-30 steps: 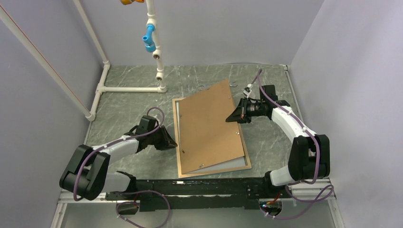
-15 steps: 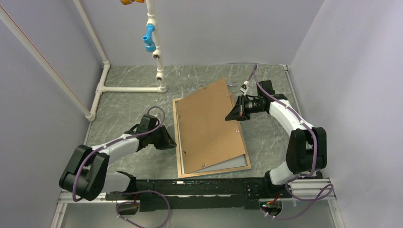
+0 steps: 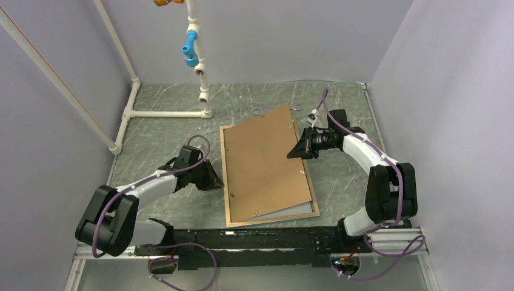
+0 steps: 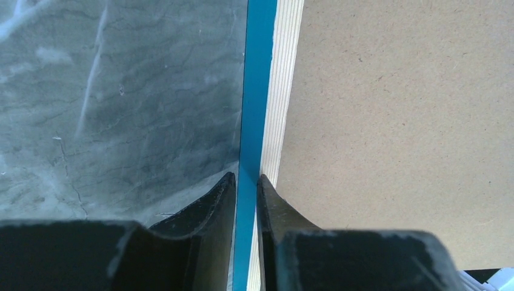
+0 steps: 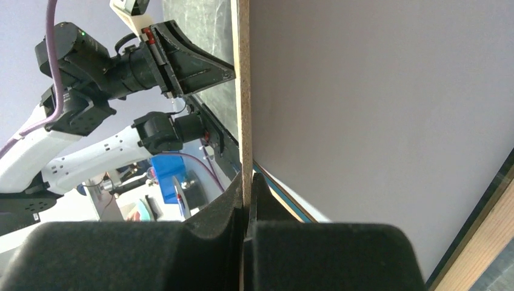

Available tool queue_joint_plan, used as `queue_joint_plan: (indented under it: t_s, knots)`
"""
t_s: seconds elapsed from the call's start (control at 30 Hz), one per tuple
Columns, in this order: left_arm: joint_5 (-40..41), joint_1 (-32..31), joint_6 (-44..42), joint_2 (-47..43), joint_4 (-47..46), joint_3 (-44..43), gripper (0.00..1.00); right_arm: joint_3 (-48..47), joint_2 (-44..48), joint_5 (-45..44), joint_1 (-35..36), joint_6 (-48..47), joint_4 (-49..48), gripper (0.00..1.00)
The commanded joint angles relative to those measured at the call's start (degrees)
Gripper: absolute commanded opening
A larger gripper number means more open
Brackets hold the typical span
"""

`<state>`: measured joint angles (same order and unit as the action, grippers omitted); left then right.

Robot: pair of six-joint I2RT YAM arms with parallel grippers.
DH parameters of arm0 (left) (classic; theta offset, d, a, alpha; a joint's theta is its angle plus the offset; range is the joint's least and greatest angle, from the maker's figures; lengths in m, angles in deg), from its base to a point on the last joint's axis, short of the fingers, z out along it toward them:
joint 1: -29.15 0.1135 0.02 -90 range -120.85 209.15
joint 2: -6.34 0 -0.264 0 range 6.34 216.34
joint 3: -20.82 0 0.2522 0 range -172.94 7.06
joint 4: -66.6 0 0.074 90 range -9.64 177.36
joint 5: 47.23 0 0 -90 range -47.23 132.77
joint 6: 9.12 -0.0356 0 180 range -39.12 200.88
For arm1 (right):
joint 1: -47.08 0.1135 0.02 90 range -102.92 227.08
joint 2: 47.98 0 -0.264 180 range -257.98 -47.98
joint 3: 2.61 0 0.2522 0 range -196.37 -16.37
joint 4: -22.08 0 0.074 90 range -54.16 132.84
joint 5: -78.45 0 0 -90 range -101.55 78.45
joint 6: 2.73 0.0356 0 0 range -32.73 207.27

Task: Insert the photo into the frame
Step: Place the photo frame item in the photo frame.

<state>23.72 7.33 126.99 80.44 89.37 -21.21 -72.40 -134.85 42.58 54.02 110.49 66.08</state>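
The frame, face-down toward the desk's near edge, is clamped by the left gripper. The skewed backing board is pinched by the right gripper. The photo cannot be made out. Lowered so, the board may be jammed across the rails.

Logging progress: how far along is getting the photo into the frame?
Done: the frame lies back up, its left edge clamped by the left gripper. In hand: the right gripper pinches the board, which sits askew over the frame, far corner overhanging. Left: squaring and seating the board. A pale sheet shows at the frame's near right corner; whether that is the photo I cannot tell.
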Motion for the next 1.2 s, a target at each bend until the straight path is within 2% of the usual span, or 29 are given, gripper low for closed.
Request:
queue_joint_plan:
  t_s: [0.0, 0.17, 0.2, 0.3, 0.37, 0.5, 0.63, 0.77, 0.87, 1.17]
  knots:
    - [4.8, 0.2, -2.7, 0.7, 4.5, 0.5, 0.24, 1.0, 1.1, -1.2, 2.6, -0.6, -1.6, 0.00]
    - [5.3, 0.1, -3.2, -0.5, 5.7, -0.1, 0.29, 1.6, 0.9, -3.6, 3.3, -1.2, -0.6, 0.00]
    - [5.3, 0.1, -3.3, -1.0, 6.0, -0.3, 0.33, 1.7, 1.0, -4.1, 3.4, -1.4, -0.3, 0.00]
    - [5.5, 0.2, -4.0, -4.2, 6.9, -0.5, 0.54, 2.5, 1.4, -6.2, 3.7, -1.4, 0.1, 0.00]
    - [5.0, 0.1, -4.4, -7.4, 7.3, -0.7, 0.65, 3.2, 1.6, -7.0, 3.9, -1.2, -0.2, 0.07]
    - [4.5, 0.1, -4.2, -15.1, 8.9, -1.7, 0.82, 4.4, 1.9, -9.3, 4.6, -1.2, -0.3, 0.18]
    - [2.0, 0.0, -3.4, -23.1, 9.0, -3.1, 0.92, 5.9, 3.2, -12.4, 5.4, -0.7, -0.7, 0.27]
    - [-0.1, 0.0, -3.4, -26.5, 10.5, -6.0, 0.99, 8.5, 4.5, -13.0, 5.9, 0.7, -3.0, 0.39]
    - [-1.6, 0.0, -3.5, -27.1, 11.7, -7.8, 1.00, 9.6, 4.5, -13.7, 6.8, 1.4, -4.5, 0.47]
    - [-4.7, -0.3, -2.6, -27.7, 10.0, -8.5, 0.99, 9.8, 3.3, -17.1, 9.8, 1.7, -5.6, 0.59]
